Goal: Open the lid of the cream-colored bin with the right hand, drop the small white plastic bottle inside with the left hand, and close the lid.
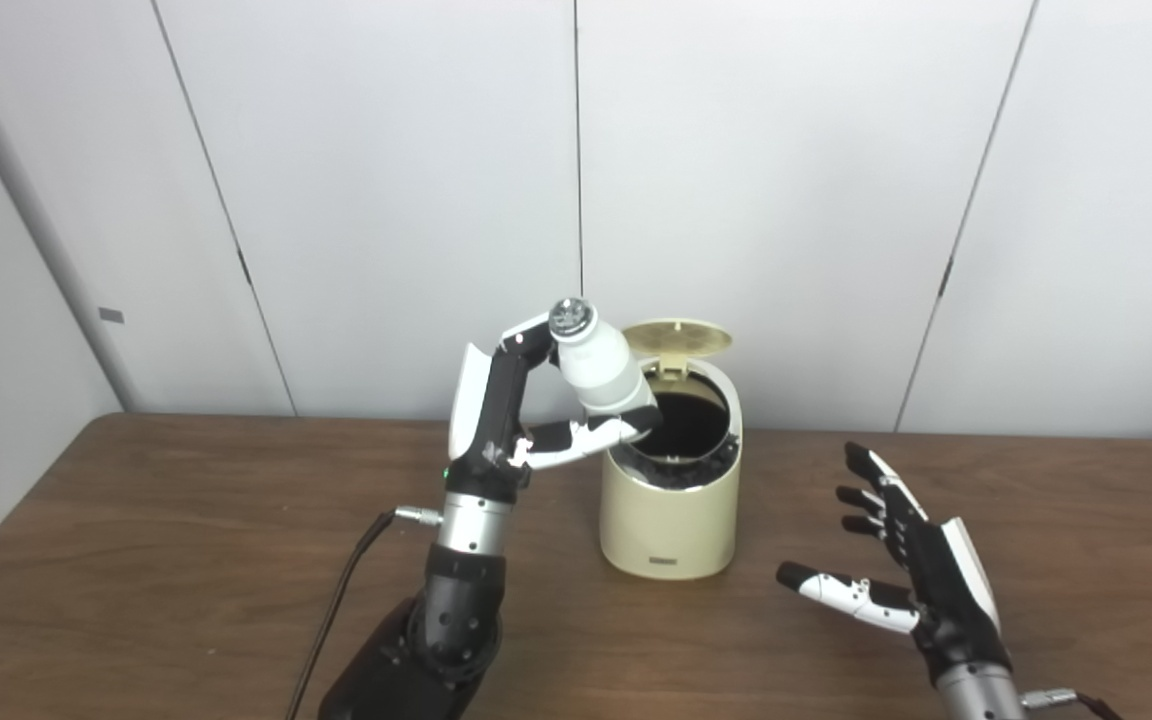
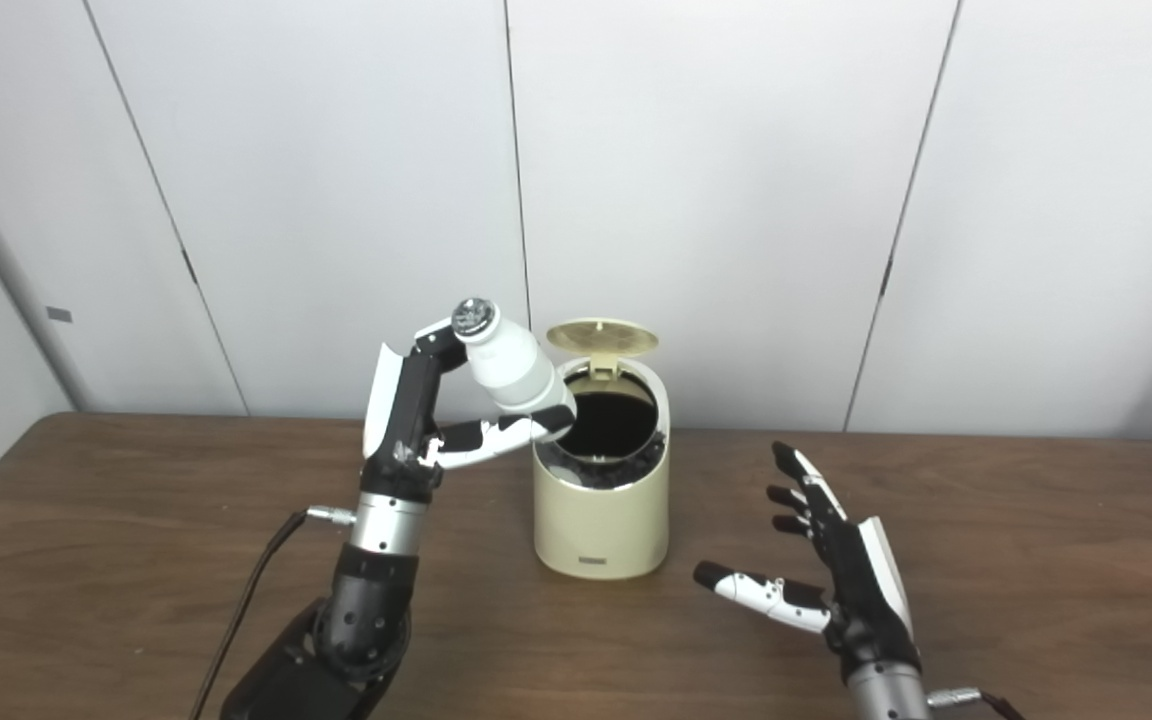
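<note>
The cream-colored bin [image 1: 672,520] stands mid-table with its round lid [image 1: 678,340] flipped up at the back and a dark opening showing. My left hand [image 1: 511,410] is raised beside the bin's left rim, shut on the small white plastic bottle [image 1: 598,366]. The bottle is tilted, its silver cap up-left and its base over the bin's left edge. My right hand [image 1: 901,560] hovers low over the table to the right of the bin, open, fingers spread, holding nothing.
The brown wooden table [image 1: 186,560] runs across the view, backed by white wall panels [image 1: 766,180]. A black cable [image 1: 336,600] trails from my left wrist down toward the front edge.
</note>
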Action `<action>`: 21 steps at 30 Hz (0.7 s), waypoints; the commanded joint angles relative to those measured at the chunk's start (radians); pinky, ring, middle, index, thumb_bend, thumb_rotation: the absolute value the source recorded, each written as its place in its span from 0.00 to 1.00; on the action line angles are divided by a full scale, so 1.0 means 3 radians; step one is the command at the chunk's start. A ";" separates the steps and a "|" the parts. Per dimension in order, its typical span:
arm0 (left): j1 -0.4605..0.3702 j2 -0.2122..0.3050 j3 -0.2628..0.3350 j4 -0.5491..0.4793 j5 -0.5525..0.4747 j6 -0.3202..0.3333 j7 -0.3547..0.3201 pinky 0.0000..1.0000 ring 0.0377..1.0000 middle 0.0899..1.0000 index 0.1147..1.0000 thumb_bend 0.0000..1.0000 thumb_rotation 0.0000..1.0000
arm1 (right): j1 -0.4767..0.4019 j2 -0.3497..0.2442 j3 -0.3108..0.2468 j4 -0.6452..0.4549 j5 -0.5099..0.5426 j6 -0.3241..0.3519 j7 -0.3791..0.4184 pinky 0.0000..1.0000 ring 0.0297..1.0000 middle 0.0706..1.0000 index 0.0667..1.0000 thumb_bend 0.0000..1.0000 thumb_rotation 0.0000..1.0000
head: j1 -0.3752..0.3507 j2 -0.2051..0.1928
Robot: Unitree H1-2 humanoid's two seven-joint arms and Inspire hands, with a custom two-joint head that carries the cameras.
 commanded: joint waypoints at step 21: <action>-0.0494 0.0155 -0.0610 0.0435 0.0114 -0.0081 0.0845 0.39 0.42 0.44 0.42 0.51 0.00 | -0.0081 0.0052 -0.0006 -0.0086 -0.0005 -0.0150 -0.0082 0.77 0.84 0.91 0.89 0.86 0.34 | -0.0070 0.0022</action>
